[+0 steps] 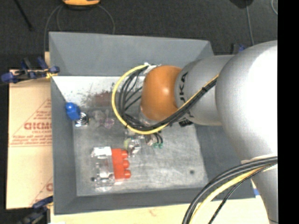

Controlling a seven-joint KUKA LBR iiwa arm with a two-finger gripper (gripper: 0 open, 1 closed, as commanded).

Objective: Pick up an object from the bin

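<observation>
The gripper (134,145) hangs low near the middle of the bin (140,55), under the glossy orange cover (159,94) and looped cables (122,85); I cannot tell whether it is open or closed. Just at its 7 o'clock lies a knobbed red block (121,164), touching a clear ridged plastic piece (102,164). A small green bit (158,145) sits at its 3 o'clock, and a round blue bulb (71,109) with a shiny metal base lies well apart at 10 o'clock.

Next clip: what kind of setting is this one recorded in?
Probably a robotics lab's bin-picking test cell: a robot arm reaches into a grey metal bin holding a few loose bits, such as a red block and a blue ball.
</observation>
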